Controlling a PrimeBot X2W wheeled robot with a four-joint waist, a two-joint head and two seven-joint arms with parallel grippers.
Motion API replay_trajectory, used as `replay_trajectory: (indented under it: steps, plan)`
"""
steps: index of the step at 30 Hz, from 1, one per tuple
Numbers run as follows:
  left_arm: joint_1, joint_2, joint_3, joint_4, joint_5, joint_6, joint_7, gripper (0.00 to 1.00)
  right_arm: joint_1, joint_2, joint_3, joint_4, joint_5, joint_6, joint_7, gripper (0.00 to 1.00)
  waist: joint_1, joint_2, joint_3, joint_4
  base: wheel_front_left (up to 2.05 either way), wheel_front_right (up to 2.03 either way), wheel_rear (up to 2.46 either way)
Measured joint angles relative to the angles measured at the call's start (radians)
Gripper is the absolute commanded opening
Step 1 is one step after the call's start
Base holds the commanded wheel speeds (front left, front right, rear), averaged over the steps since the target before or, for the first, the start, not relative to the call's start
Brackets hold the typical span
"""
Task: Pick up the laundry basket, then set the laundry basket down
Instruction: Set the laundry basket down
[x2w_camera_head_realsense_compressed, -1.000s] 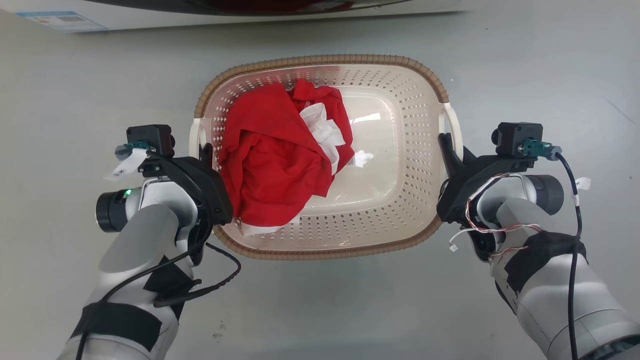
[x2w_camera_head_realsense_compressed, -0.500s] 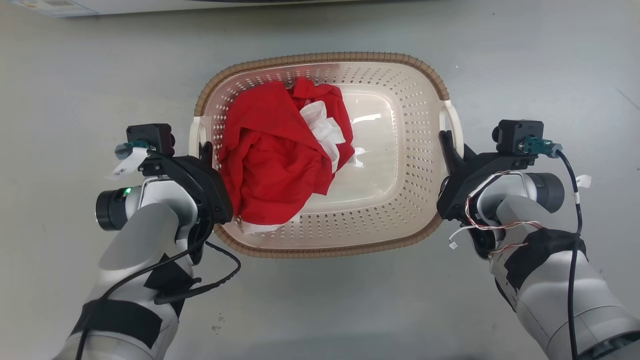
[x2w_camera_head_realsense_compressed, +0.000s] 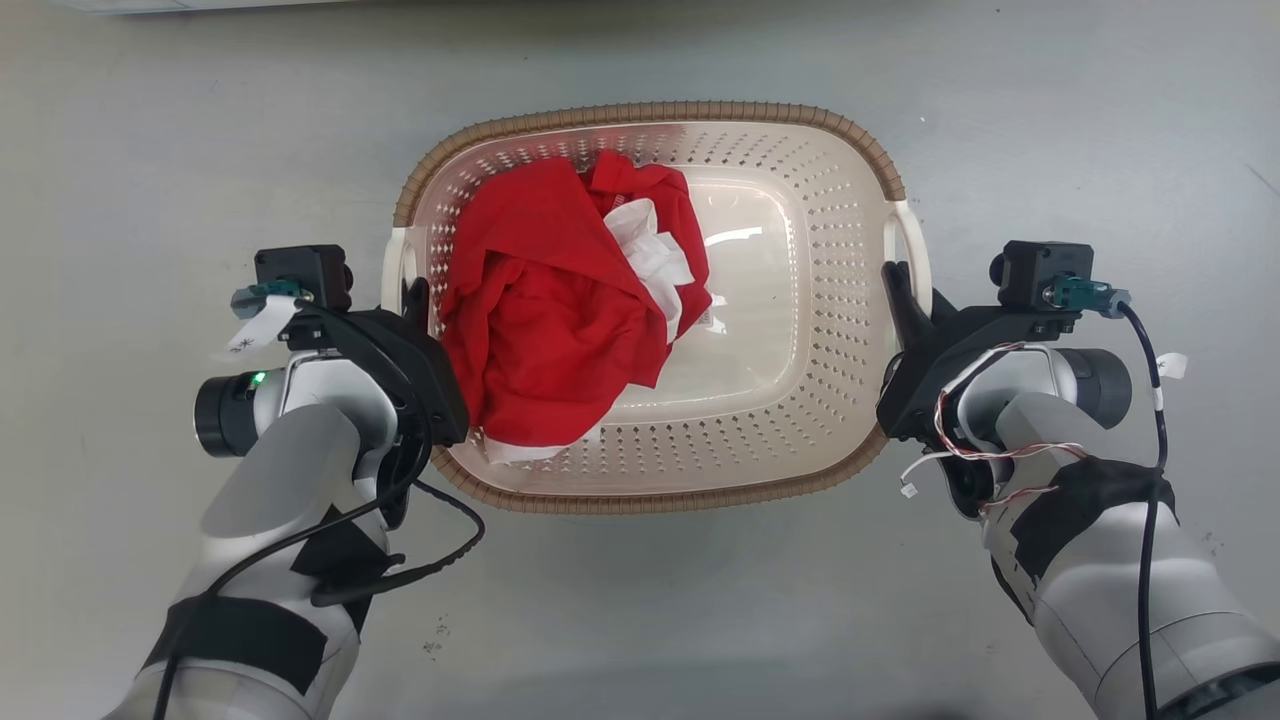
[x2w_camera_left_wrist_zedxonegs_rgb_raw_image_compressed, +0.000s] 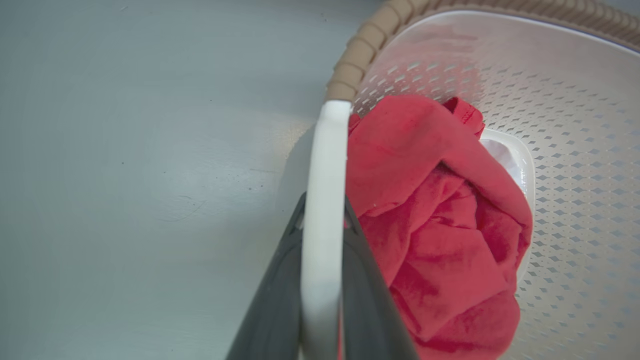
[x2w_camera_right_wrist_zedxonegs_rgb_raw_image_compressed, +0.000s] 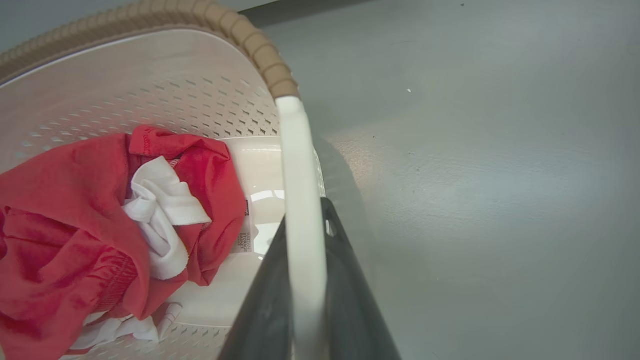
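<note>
The laundry basket (x2w_camera_head_realsense_compressed: 800, 420), cream with perforated walls and a brown woven-look rim, sits in the middle of the head view between my two arms. Its left white handle (x2w_camera_left_wrist_zedxonegs_rgb_raw_image_compressed: 322, 165) runs between the dark fingers of my left gripper (x2w_camera_head_realsense_compressed: 412, 300), which is shut on it. My right gripper (x2w_camera_head_realsense_compressed: 895, 285) is shut on the right white handle (x2w_camera_right_wrist_zedxonegs_rgb_raw_image_compressed: 299, 165) in the same way. A crumpled red garment (x2w_camera_head_realsense_compressed: 545, 320) with a white cloth (x2w_camera_head_realsense_compressed: 650, 255) lies in the basket's left half. The basket's soft shadow falls on the floor beside each handle.
Grey floor (x2w_camera_head_realsense_compressed: 1100, 130) lies on every side of the basket. A thin pale strip of an appliance (x2w_camera_head_realsense_compressed: 150, 4) shows at the top left edge of the head view. Black cables hang from both forearms.
The head view has shifted: the pale appliance at the top has slid almost out of the picture. The basket stays between both shut grippers, and its contents have not moved.
</note>
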Motion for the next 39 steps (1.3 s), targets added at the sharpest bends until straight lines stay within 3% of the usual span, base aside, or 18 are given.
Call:
replay_trajectory:
  steps: [22,23,24,25,39]
  plan:
    - [-0.019,-0.003,-0.002,0.024,-0.001,-0.022,-0.007,0.0,-0.018,-0.002,0.014,0.016,0.0,0.012,-0.003,0.0,0.0002,0.0001,0.002,0.005,0.0,0.0,0.0]
    - [-0.019,-0.004,-0.002,0.024,-0.003,-0.026,-0.005,0.16,-0.018,-0.002,0.018,0.016,0.0,0.012,-0.003,0.33,0.0003,0.0001,0.002,0.005,0.0,0.0,0.0]
    - [-0.019,-0.003,0.0,0.026,-0.005,-0.031,-0.001,0.73,-0.018,-0.002,0.022,0.016,0.0,0.014,-0.002,0.88,0.0003,0.0001,0.002,0.005,0.0,0.0,0.0]
    - [-0.02,-0.001,0.0,0.027,-0.009,-0.031,-0.001,1.0,-0.018,-0.004,0.022,0.015,0.0,0.019,-0.002,1.0,0.0003,0.0001,0.001,0.006,0.0,0.0,0.0]
    - [-0.021,0.012,-0.015,0.037,-0.01,-0.058,-0.01,1.0,0.003,-0.016,0.045,-0.005,0.02,0.035,-0.001,1.0,0.0002,0.0001,-0.049,0.01,0.0,0.0,0.0]
